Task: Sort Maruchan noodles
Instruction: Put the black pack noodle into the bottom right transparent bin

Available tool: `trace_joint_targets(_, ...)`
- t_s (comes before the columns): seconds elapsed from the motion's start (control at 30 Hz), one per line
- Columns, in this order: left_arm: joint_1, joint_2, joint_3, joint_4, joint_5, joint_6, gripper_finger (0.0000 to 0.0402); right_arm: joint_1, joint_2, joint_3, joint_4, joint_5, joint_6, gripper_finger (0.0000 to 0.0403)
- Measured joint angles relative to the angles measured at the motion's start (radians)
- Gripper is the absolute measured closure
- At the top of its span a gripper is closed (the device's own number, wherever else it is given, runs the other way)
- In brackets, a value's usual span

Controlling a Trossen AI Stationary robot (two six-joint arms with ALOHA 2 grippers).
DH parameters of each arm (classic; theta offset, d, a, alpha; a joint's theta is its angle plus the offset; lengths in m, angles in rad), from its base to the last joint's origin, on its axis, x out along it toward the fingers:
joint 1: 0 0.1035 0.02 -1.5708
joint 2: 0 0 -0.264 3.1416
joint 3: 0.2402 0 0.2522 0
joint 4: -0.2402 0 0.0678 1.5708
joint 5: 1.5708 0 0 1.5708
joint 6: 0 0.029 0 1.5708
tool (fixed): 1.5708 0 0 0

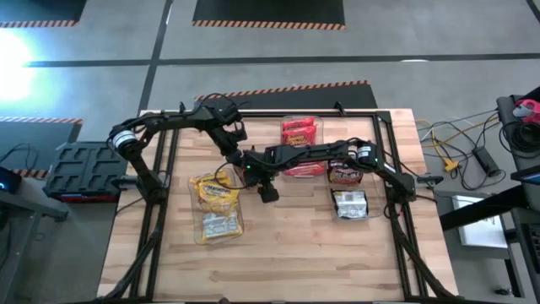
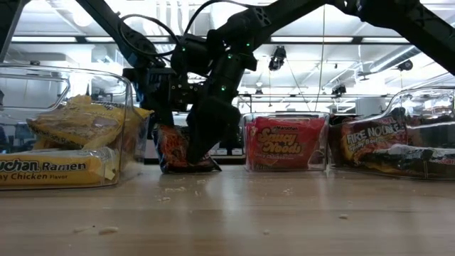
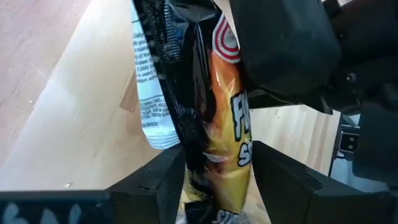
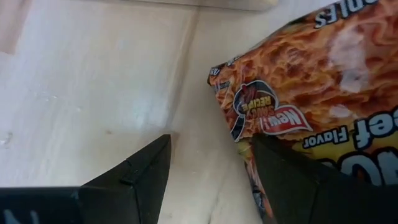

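Observation:
A dark noodle packet with an orange front (image 3: pixel 230 124) stands on edge at the table's middle. In the low view the packet (image 2: pixel 170 151) shows behind the arms. My left gripper (image 3: pixel 214 171) is shut on it, reaching in from the far left (image 1: pixel 239 156). My right gripper (image 4: pixel 211 168) is open right beside the packet's printed face (image 4: pixel 311 93). One right finger (image 4: pixel 289 180) stands in front of that face, and bare table shows in the gap between the fingers. In the high view the right gripper (image 1: pixel 265 184) and both arms hide the packet. My left gripper pinches the packet's upper part (image 3: pixel 214 155) between its two fingers, one on each flat face. The fingers slant down from the table's far left. The packet stands tilted, with its lower edge (image 2: pixel 190 169) on the table. Whether my right gripper's finger touches the packet, I cannot tell.
A clear bin of yellow packets (image 1: pixel 215 207) sits at the near left, a bin of red packets (image 1: pixel 301 139) at the far middle, and a bin of dark packets (image 1: pixel 346 173) on the right. Another packet (image 1: pixel 350 204) lies in the near end of the dark bin. Bare wood lies along the near edge.

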Motion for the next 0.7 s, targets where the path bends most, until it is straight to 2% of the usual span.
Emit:
trace_joint_targets(0.3,0.002,0.0,0.001,-0.009,-0.004,0.028,0.0314,0.0,-0.005,0.0,-0.011,0.007,0.008,0.0184)
trace_joint_targets(0.5,0.002,0.0,0.001,-0.016,-0.006,0.056,0.0314,-0.001,-0.045,-0.002,-0.085,0.014,0.021,0.0184)
trace_joint_targets(0.7,0.003,0.0,0.001,-0.018,-0.006,0.083,0.0311,-0.016,-0.145,-0.002,-0.177,0.003,0.049,0.0184)
